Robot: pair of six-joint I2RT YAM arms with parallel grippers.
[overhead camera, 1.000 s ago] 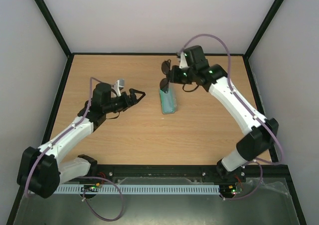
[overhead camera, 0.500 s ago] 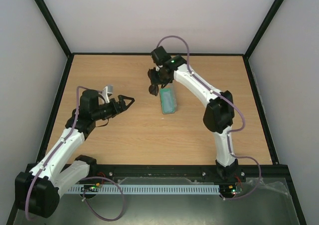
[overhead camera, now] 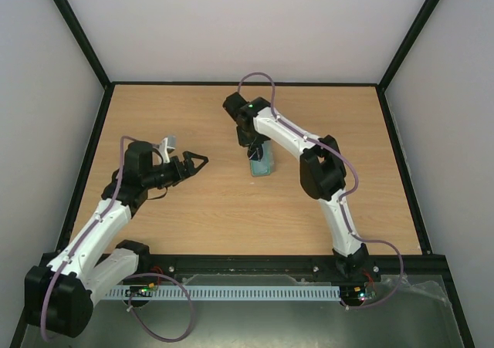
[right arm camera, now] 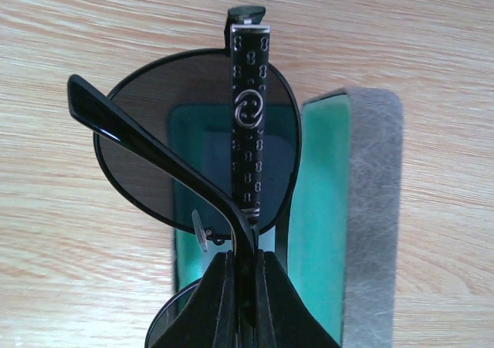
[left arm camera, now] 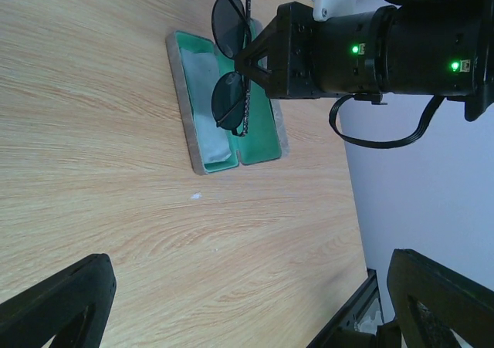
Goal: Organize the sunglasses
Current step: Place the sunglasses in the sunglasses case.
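Right gripper (right arm camera: 245, 277) clamped on sunglasses (right arm camera: 185, 155) bridge, aligning them over case (right arm camera: 374, 209) for lowering | left gripper (overhead camera: 197, 161), 9 o'clock, agape, empty.

**Lower lens lost off the bottom edge**

Right wrist view: the sunglasses (right arm camera: 197, 143) run out at 6 o'clock, the second lens just a sliver behind the right gripper (right arm camera: 243, 259). The grey case (right arm camera: 374, 209) is cut off there too, its green lining half masked by the dark lens. From above, the frame is too small to read. In the left wrist view, the left gripper (left arm camera: 247, 298) is clipped at 5 and 7 o'clock.
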